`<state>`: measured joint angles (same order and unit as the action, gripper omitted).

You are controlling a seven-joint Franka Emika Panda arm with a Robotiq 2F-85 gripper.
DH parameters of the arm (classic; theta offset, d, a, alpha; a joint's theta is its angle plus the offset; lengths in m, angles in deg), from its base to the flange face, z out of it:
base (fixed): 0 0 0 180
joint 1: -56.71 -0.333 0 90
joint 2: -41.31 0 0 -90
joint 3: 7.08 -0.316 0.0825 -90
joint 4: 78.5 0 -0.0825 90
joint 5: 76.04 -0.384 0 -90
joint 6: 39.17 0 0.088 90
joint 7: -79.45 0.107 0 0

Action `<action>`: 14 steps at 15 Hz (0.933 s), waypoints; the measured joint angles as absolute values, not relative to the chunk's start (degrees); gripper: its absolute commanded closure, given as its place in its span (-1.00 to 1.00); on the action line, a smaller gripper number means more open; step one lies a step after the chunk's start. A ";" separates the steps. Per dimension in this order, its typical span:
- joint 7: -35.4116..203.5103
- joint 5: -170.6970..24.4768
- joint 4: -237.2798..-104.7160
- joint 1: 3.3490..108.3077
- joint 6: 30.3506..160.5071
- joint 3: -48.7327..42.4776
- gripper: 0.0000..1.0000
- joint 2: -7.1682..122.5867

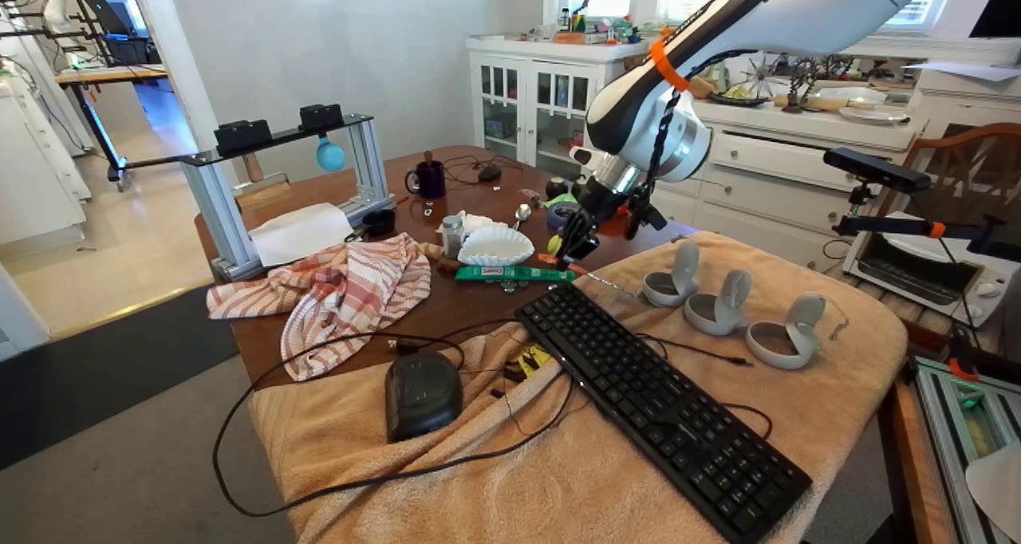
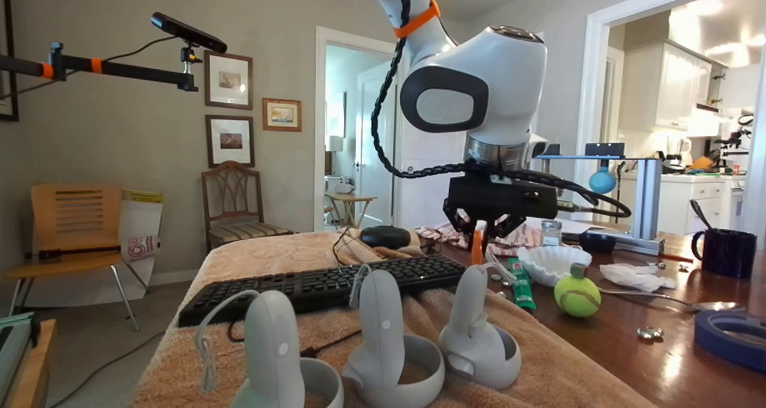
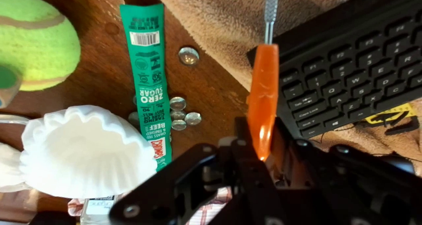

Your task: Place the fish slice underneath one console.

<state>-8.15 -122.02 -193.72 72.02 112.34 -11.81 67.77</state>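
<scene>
While the tool (image 3: 262, 125) pinches the orange-handled utensil (image 3: 266, 70) by the middle of its handle (image 3: 263, 99), near the keyboard (image 3: 343, 76), that piece is prob. light, stiff & sturdy; slick handle may twist, so mid-handle, w/ metal shaft (image 3: 270, 12) free, suits best.

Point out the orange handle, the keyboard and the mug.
Orange handle (image 3: 264, 89): wrist view, middle of its length.
Keyboard (image 1: 659, 404): in an exterior view, keys near its middle.
Mug (image 2: 729, 255): in an exterior view, dark side of its body.
</scene>
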 measured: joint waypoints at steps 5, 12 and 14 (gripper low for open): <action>-0.65 -111.18 -193.97 69.77 111.82 -9.34 0.90 67.84; 5.27 -100.73 -193.83 69.67 107.62 -9.80 0.90 68.14; 6.16 -99.12 -193.76 69.67 106.46 -9.86 0.90 68.21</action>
